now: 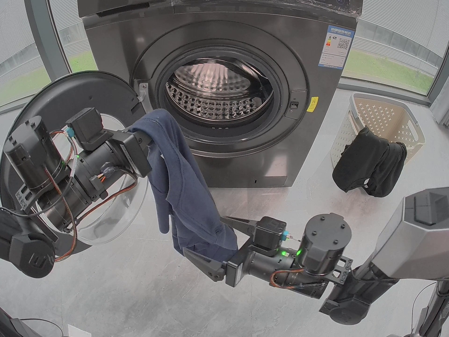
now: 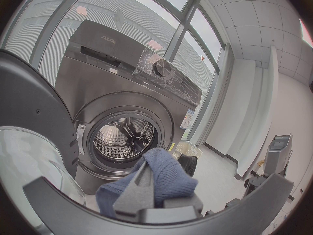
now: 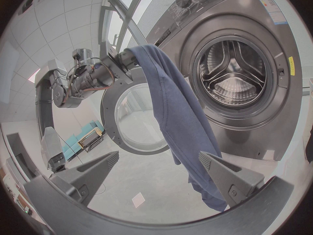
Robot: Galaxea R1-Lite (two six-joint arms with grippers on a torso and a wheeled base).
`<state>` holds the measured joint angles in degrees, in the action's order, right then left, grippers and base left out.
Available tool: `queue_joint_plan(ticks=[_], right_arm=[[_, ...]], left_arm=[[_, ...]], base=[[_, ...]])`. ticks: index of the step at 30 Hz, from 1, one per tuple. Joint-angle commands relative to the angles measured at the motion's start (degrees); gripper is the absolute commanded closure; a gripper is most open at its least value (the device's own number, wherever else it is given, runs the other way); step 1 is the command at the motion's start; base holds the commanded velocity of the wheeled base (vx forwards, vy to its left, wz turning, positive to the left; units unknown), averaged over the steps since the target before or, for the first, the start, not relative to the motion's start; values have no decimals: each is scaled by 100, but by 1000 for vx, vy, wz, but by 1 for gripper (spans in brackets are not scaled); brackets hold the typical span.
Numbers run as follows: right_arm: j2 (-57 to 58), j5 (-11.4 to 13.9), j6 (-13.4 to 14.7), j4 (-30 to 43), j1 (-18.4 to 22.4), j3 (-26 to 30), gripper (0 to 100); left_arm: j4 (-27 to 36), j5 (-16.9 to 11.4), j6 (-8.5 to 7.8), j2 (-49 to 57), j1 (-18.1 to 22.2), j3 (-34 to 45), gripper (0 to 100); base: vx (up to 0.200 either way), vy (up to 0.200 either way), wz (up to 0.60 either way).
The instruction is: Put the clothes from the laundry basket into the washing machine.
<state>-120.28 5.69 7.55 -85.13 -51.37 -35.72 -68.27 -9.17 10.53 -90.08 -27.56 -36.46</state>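
Observation:
My left gripper [image 1: 146, 142] is shut on the top of a blue garment [image 1: 187, 183], held up in front of the washing machine's open drum [image 1: 220, 90]. In the left wrist view the cloth [image 2: 169, 177] is bunched over the gripper [image 2: 156, 180]. The garment hangs down long, and its lower end reaches my right gripper [image 1: 203, 235]. That gripper [image 3: 158, 154] is open wide, with the cloth [image 3: 176, 115] hanging against one finger [image 3: 225, 173]. A black garment [image 1: 369, 160] is draped over the rim of the beige laundry basket [image 1: 383, 118] to the machine's right.
The machine's round door [image 1: 75, 94] stands swung open on the left, just behind my left arm. The basket [image 2: 186, 149] sits on the grey floor [image 1: 140, 286] by the window wall. Open floor lies in front of the machine.

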Motion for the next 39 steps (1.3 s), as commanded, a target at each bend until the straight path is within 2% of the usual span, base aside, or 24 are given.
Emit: queue_joint_plan(ticks=[1, 8, 14, 17, 22, 23, 32, 35, 39], right_arm=[[-760, 11, -78, 84, 4, -735, 0], [-1190, -24, -95, 146, 83, -1297, 0], [-1542, -60, -175, 277, 365, -2036, 0], [-1568, -86, -175, 330, 444, -2203, 0], [-1647, -358, -175, 436, 584, -2519, 0], [-1647, -376, -175, 444, 593, -2537, 100], [-1551, -411, -175, 444, 734, -2519, 100], [-1225, -411, -175, 427, 769, -2229, 100], [-452, -402, -183, 400, 874, -1473, 100]], left_arm=[[-134, 3, 1, -19, -21, -19, 100], [-134, 3, 10, -1, -56, -36, 100], [-134, -6, 1, 34, -74, -36, 100], [-134, -6, 1, 43, -74, -36, 100], [-134, -15, 10, 87, -74, -45, 100], [-134, -15, 10, 87, -74, -45, 100], [-134, -15, 10, 87, -74, -28, 100], [-134, -15, 10, 87, -65, -28, 100], [-134, -15, 10, 87, -47, -28, 100]], base=[[0, 0, 0], [0, 0, 0], [0, 0, 0], [0, 0, 0], [0, 0, 0], [0, 0, 0], [0, 0, 0], [0, 0, 0], [0, 0, 0]])
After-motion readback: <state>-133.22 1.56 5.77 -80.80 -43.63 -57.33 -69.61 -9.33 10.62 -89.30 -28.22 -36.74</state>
